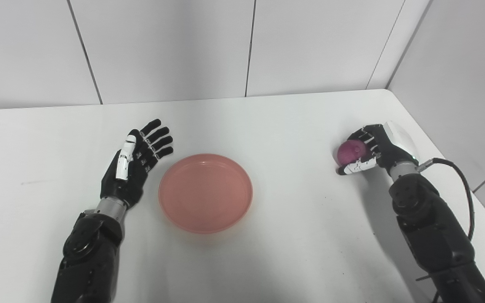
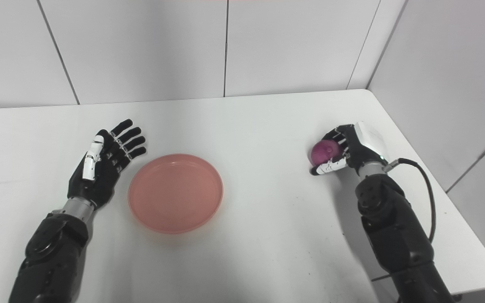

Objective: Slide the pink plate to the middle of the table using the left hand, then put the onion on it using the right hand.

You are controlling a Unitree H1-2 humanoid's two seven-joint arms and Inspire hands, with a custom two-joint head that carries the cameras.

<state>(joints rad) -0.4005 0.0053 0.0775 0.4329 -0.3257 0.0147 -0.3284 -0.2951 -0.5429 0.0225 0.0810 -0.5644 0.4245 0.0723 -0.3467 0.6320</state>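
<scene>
**Plate mid-table, onion in right hand**

The plate (image 1: 206,192) lies flat on the white table (image 1: 267,126), near its middle, with nothing on it. The left hand (image 1: 135,162) sits just beside the plate's left rim, fingers spread and holding nothing. Well apart, near the table's right edge, the right hand (image 1: 366,149) is curled around the purple onion (image 1: 350,152), low over the tabletop.

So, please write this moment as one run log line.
left hand: open, beside pink plate | right hand: shut on onion | onion not yet on plate
</scene>
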